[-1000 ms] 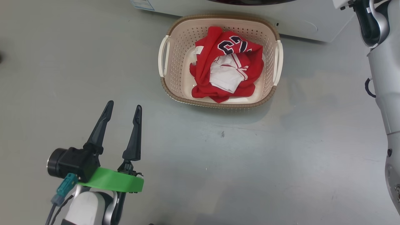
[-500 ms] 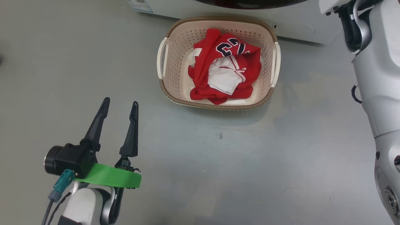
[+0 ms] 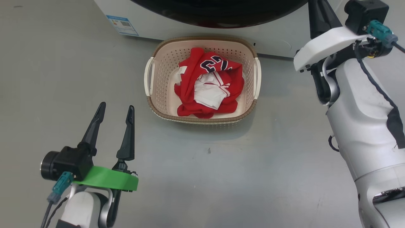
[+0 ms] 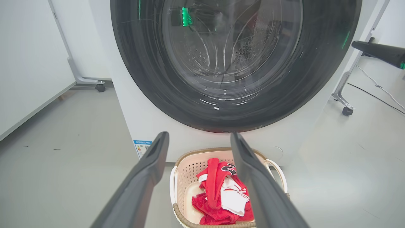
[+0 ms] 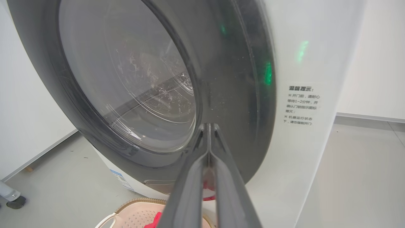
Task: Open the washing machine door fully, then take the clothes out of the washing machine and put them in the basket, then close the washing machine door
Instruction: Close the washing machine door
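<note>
The basket (image 3: 199, 119) stands on the floor (image 3: 253, 164) at 12 o'clock in the head view, just before the washing machine (image 3: 275, 34), with the clothes (image 3: 190, 95) heaped inside it. The washing machine door (image 4: 142, 76) lies against the machine's front. At 7 o'clock the left end effector (image 3: 116, 106) hangs spread and empty. At 2 o'clock the right end effector (image 5: 208, 126) is pressed together, its tips by the door's ring. A wheeled frame leg (image 4: 343, 98) stands to the machine's 3 o'clock in the left wrist view.

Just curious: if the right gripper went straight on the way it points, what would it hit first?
Probably the washing machine door: the shut right gripper aims at its black ring, though depth is unclear.
</note>
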You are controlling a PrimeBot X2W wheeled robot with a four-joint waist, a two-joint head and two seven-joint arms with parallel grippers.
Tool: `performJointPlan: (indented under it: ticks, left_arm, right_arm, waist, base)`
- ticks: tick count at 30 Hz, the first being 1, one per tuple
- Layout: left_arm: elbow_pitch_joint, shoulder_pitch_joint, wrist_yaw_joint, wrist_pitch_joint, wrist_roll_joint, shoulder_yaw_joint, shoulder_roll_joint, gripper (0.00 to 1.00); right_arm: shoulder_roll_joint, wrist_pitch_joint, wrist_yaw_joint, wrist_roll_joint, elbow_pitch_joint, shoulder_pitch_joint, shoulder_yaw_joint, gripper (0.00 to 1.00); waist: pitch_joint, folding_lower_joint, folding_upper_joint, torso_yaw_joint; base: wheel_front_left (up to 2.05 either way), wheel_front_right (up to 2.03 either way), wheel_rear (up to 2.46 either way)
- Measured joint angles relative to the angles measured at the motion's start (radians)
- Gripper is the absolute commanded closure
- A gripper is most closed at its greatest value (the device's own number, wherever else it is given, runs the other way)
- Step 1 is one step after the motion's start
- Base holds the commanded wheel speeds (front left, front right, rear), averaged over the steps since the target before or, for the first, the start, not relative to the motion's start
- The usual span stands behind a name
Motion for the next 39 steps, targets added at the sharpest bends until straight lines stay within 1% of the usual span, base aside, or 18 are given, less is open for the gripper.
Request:
performJointPlan:
  ticks: [2, 3, 4, 8, 18, 20, 31, 36, 39]
  left_arm:
    - [0.004, 0.001, 0.000, 0.000, 0.003, 0.004, 0.002, 0.00]
    - [0.006, 0.001, 0.000, 0.000, 0.008, 0.005, 0.004, 0.00]
    - [0.008, 0.002, 0.000, 0.000, 0.008, 0.007, 0.004, 0.00]
    - [0.024, 0.018, 0.000, 0.000, 0.016, 0.012, 0.009, 0.00]
    - [0.071, 0.083, 0.000, 0.000, 0.024, 0.007, 0.029, 0.00]
    - [0.081, 0.099, 0.000, 0.000, 0.025, 0.004, 0.030, 0.00]
    - [0.088, 0.169, 0.000, 0.000, 0.025, 0.000, 0.031, 0.00]
    - [0.088, 0.198, 0.002, 0.004, 0.025, -0.007, 0.031, 0.00]
    - [0.087, 0.207, 0.002, 0.005, 0.025, -0.014, 0.031, 0.00]
  right_arm:
    - [0.003, 0.000, 0.001, 0.009, -0.025, 0.035, 0.000, 0.51]
    - [0.004, 0.000, 0.001, 0.011, -0.043, 0.050, 0.000, 0.20]
    - [0.006, 0.000, 0.001, 0.014, -0.059, 0.065, -0.002, 0.00]
    - [0.015, 0.000, 0.001, 0.024, -0.116, 0.132, -0.006, 0.00]
    - [0.024, 0.000, 0.001, 0.030, -0.199, 0.356, -0.011, 0.00]
    - [0.026, 0.000, 0.001, 0.031, -0.221, 0.426, -0.016, 0.00]
    - [0.030, 0.000, -0.005, 0.037, -0.328, 0.640, -0.005, 0.00]
    - [0.032, 0.000, -0.031, 0.040, -0.381, 0.710, 0.004, 0.00]
    - [0.033, 0.000, -0.040, 0.039, -0.401, 0.750, 0.014, 0.00]
  waist:
    - [-0.014, 0.0000, 0.0000, -0.013]
    - [-0.022, 0.0000, 0.0000, -0.019]
    - [-0.029, 0.0000, 0.0000, -0.026]
    - [-0.062, 0.0000, 0.0000, -0.052]
    - [-0.158, -0.0001, 0.0000, -0.118]
    - [-0.188, -0.0001, 0.0000, -0.137]
    - [-0.289, -0.0001, 0.0000, -0.200]
    - [-0.326, -0.0001, 0.0000, -0.224]
    - [-0.347, -0.0001, 0.0000, -0.234]
  base:
    - [0.00, 0.00, 0.00]
    - [0.00, 0.00, 0.00]
    - [0.00, 0.00, 0.00]
    - [0.00, 0.00, 0.00]
    - [0.00, 0.00, 0.00]
    - [0.00, 0.00, 0.00]
    - [0.00, 0.00, 0.00]
    - [0.00, 0.00, 0.00]
    - [0.00, 0.00, 0.00]
